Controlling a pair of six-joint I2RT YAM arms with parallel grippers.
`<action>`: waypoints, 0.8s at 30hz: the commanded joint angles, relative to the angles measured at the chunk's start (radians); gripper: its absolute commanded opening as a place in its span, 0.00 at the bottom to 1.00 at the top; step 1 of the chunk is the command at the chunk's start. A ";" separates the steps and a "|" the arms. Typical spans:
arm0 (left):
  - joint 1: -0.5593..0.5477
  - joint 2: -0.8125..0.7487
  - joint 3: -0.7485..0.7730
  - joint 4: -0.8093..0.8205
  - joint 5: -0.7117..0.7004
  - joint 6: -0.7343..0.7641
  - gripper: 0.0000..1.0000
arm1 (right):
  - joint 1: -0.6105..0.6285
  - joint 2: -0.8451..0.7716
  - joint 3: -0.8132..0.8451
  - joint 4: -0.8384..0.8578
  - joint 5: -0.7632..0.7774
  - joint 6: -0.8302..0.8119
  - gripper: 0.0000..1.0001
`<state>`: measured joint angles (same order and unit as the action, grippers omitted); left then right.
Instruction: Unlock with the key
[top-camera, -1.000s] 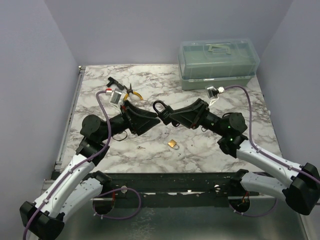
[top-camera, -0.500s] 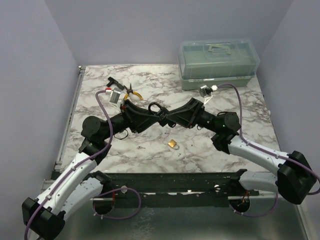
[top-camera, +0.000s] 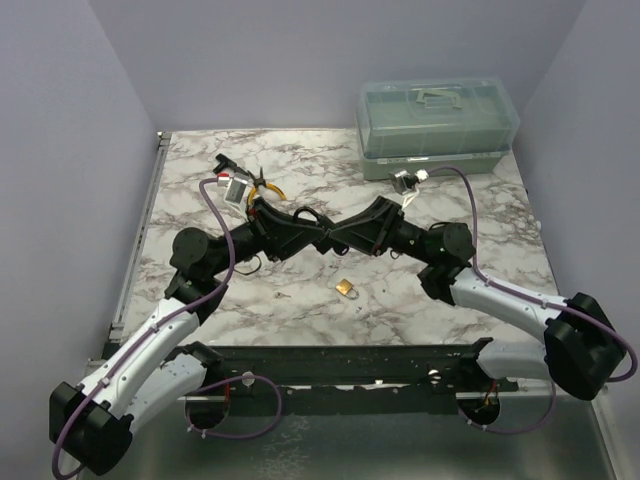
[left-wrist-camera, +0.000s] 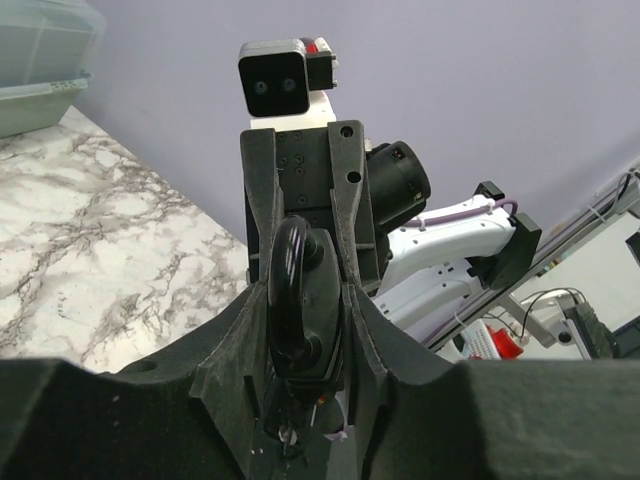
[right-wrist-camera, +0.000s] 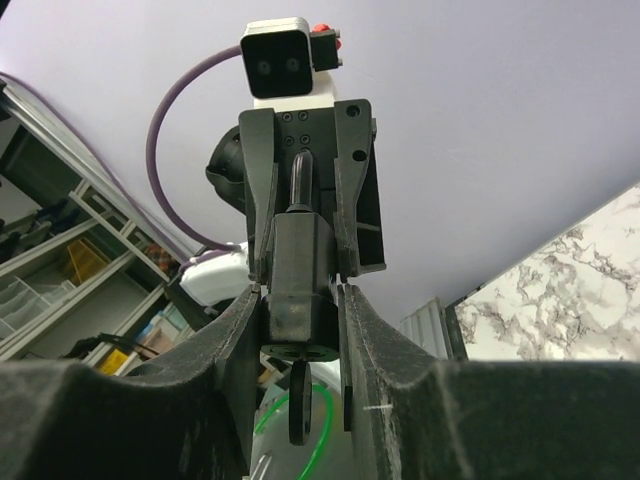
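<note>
The right gripper was closed on the black padlock, its two fingers pressed flat against the sides of the lock's body. The padlock's shackle stood edge-on at the far end. A thin dark piece hung under the body, too indistinct to name. The left gripper met the right one nose to nose and was narrowed to about the same width. In its own wrist view its fingers lay against both sides of the same lock, so it appeared to grip it too. The curved shackle showed in the cleft between them. From above, the two grippers joined over the middle of the marble table, held clear of its top, and the lock was almost hidden between them. The key lay flat on the marble, nearer the front edge than the grippers and untouched by either. A small brass padlock sat a little to the right of the key, apart from it. Behind the left gripper lay the yellow-handled pliers. A clear lidded toolbox stood at the back right corner of the table, well apart from everything else.
</note>
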<state>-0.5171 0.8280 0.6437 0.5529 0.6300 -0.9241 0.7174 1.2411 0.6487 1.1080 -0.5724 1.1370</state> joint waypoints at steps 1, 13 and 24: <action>0.002 0.017 -0.020 0.048 -0.016 -0.005 0.31 | -0.007 0.004 0.019 0.121 -0.013 0.023 0.01; 0.005 0.012 -0.005 -0.005 -0.056 -0.006 0.00 | -0.007 -0.083 0.076 -0.273 0.001 -0.171 0.79; 0.008 -0.018 0.055 -0.124 -0.078 0.051 0.00 | -0.006 -0.193 0.142 -0.776 0.023 -0.458 0.96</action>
<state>-0.5140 0.8410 0.6323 0.4145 0.5850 -0.9035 0.7071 1.0817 0.7830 0.5583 -0.5591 0.8051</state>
